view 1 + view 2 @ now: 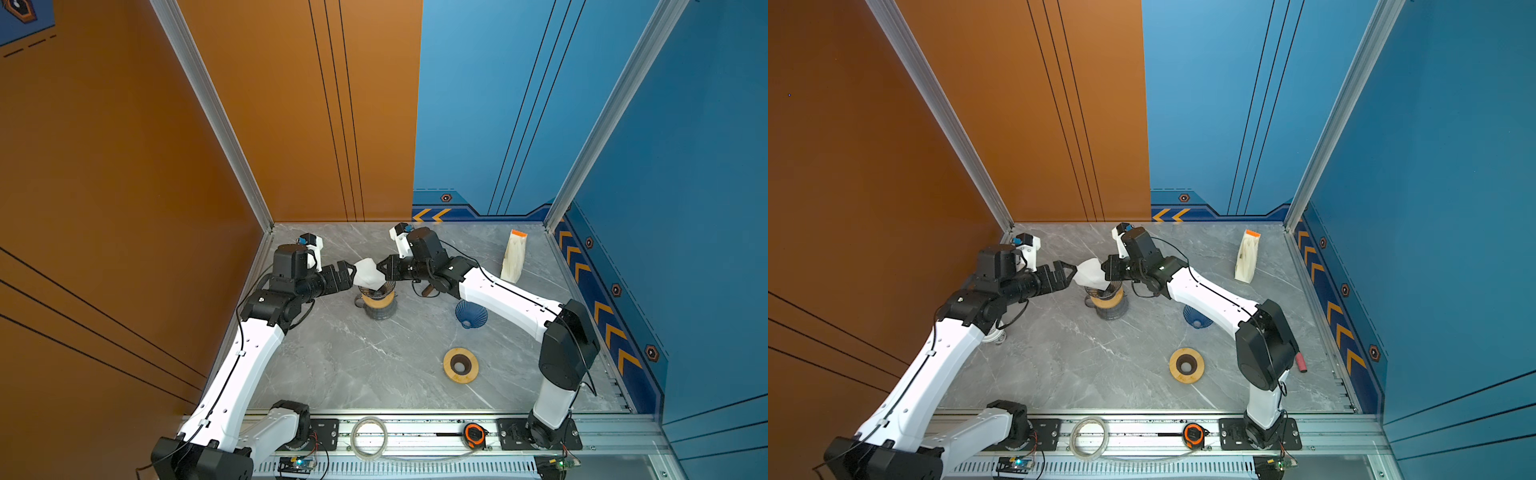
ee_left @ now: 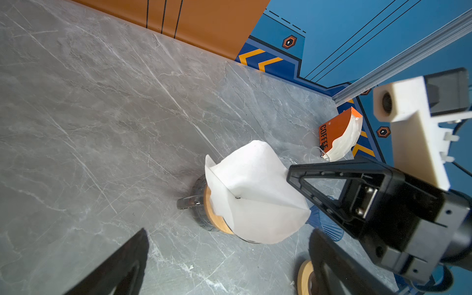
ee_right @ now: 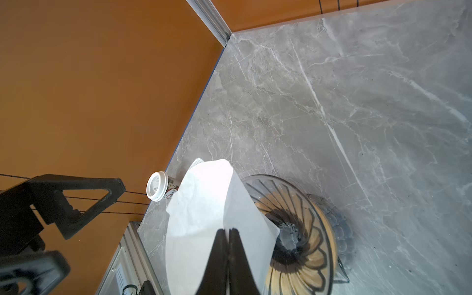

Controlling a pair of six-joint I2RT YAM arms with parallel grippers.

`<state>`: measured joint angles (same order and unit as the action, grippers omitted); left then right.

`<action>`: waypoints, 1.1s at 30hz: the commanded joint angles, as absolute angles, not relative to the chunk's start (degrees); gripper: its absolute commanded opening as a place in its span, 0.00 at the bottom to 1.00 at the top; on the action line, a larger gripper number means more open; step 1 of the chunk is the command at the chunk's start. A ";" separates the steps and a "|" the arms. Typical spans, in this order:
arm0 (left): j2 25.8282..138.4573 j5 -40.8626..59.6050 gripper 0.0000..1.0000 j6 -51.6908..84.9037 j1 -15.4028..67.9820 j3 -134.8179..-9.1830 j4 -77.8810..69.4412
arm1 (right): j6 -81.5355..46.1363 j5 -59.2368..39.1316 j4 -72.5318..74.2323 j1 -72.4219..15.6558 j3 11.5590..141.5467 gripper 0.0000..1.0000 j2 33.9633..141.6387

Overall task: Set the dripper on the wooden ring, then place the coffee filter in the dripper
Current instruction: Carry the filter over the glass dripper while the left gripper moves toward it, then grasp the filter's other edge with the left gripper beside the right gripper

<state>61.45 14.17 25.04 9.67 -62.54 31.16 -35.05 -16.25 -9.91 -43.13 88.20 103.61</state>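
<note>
The right gripper is clenched on the 3 o'clock edge of the white coffee filter. The filter hangs just over the glass dripper, toward its 11 o'clock. The left gripper stands released at the filter's 9 o'clock.

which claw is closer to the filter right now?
Right. The right claw is shut on the filter over the dripper. The left claw is open beside the filter's opposite edge, apparently not touching it.
</note>
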 commanded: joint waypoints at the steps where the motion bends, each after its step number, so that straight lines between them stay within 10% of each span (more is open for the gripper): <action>1: 61.52 15.67 0.98 25.60 9.05 -61.79 32.06 | -35.60 -14.51 -6.12 -43.17 86.71 0.00 100.81; 33: 71.64 19.62 0.88 28.62 13.54 -64.50 32.07 | -28.52 -9.51 -14.52 -43.11 85.66 0.24 96.80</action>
<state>70.98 18.11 28.40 12.91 -62.72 31.16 -32.01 -11.57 -9.37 -43.13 82.08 98.43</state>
